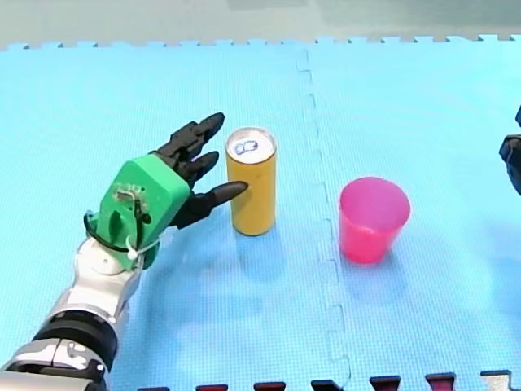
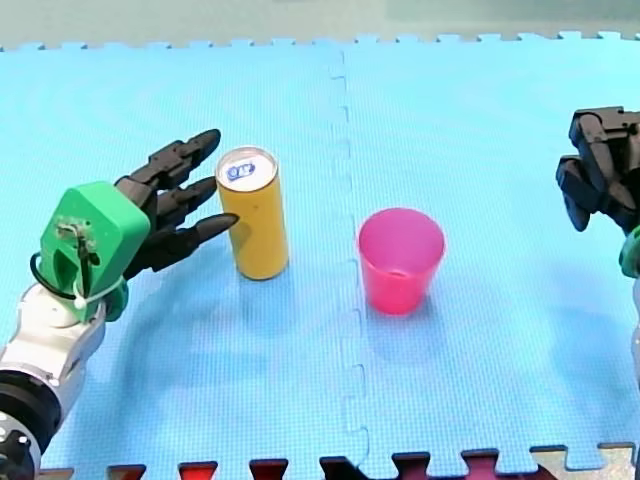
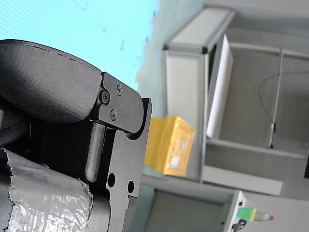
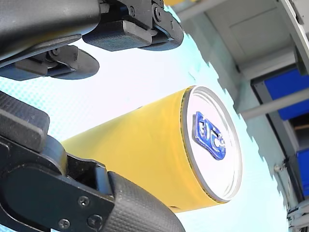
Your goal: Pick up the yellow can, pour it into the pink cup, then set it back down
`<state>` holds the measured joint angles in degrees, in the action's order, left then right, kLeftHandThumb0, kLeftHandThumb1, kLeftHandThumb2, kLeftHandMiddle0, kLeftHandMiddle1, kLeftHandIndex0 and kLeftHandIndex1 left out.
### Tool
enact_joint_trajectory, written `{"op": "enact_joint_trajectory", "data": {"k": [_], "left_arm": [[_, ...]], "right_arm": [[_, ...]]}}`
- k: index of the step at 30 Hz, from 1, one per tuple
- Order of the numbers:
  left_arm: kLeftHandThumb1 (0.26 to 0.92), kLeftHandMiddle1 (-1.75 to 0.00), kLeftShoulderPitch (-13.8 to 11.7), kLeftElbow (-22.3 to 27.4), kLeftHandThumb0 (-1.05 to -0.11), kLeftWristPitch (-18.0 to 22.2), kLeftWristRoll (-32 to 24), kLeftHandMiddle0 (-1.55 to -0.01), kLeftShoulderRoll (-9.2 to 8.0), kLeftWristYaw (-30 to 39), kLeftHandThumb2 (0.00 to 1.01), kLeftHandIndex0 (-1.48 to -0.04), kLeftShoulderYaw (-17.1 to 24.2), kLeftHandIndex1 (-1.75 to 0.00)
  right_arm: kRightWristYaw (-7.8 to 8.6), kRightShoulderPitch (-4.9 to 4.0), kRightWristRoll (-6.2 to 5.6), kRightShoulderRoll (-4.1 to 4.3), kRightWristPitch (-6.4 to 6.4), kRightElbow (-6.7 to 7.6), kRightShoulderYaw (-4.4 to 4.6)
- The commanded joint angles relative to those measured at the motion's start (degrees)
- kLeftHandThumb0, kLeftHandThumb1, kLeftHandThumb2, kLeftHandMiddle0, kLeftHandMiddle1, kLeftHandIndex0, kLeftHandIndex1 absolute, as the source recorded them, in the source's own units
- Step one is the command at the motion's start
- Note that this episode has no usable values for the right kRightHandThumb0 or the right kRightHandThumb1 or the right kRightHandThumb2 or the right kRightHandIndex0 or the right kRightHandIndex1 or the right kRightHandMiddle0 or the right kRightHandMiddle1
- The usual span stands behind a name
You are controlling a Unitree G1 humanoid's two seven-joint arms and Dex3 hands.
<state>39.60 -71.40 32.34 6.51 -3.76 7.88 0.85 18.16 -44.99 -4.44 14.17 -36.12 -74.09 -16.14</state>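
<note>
The yellow can [image 1: 253, 183] stands upright on the blue foam mat, its silver top with a blue tab facing up. My left hand [image 1: 198, 167] is open just left of it, with one finger reaching the can's side and the others behind it. The second wrist view shows this can [image 4: 145, 150] lying between that hand's black fingers [image 4: 120, 34]. The pink cup [image 1: 373, 218] stands upright to the can's right, a short gap apart. My right hand [image 2: 600, 165] hangs at the far right edge, fingers curled, holding nothing.
A blue foam mat [image 1: 407, 106] of interlocking tiles covers the work surface, with a seam [image 1: 321, 163] running between can and cup. Its near edge [image 1: 326, 383] is toothed. The first wrist view shows grey shelving and a yellow box [image 3: 171, 145] beyond the mat.
</note>
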Motion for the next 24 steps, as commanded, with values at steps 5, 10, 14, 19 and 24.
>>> {"op": "enact_joint_trajectory", "data": {"k": [5,10,14,19,24], "left_arm": [[0.813,0.00,0.45,0.35,-0.944,-0.39,0.08,-0.43,-0.21,-0.01,0.00,-0.32,-0.21,0.00],[0.814,0.00,0.55,0.34,-0.942,-0.77,0.20,-0.43,-0.13,0.28,0.00,-0.32,-0.49,0.00],[0.814,0.00,0.31,0.47,-0.941,-1.03,0.82,-0.42,0.46,-0.14,0.00,-0.32,-1.29,0.00],[0.814,0.00,0.55,0.20,-0.937,-2.03,1.30,-0.42,1.11,-0.16,0.00,-0.32,-1.82,0.00],[0.813,0.00,0.78,0.03,-0.938,-2.26,1.53,-0.42,1.39,-0.23,0.00,-0.32,-1.97,0.00]], "right_arm": [[0.11,-0.14,-0.28,0.42,0.37,0.15,-0.19],[0.19,-0.16,-0.31,0.47,0.50,0.17,-0.24],[0.16,-0.13,-0.26,0.48,0.49,0.17,-0.22],[0.29,0.07,-0.27,0.45,0.20,0.27,-0.21],[0.44,0.26,-0.38,0.51,-0.04,0.38,-0.29]]}}
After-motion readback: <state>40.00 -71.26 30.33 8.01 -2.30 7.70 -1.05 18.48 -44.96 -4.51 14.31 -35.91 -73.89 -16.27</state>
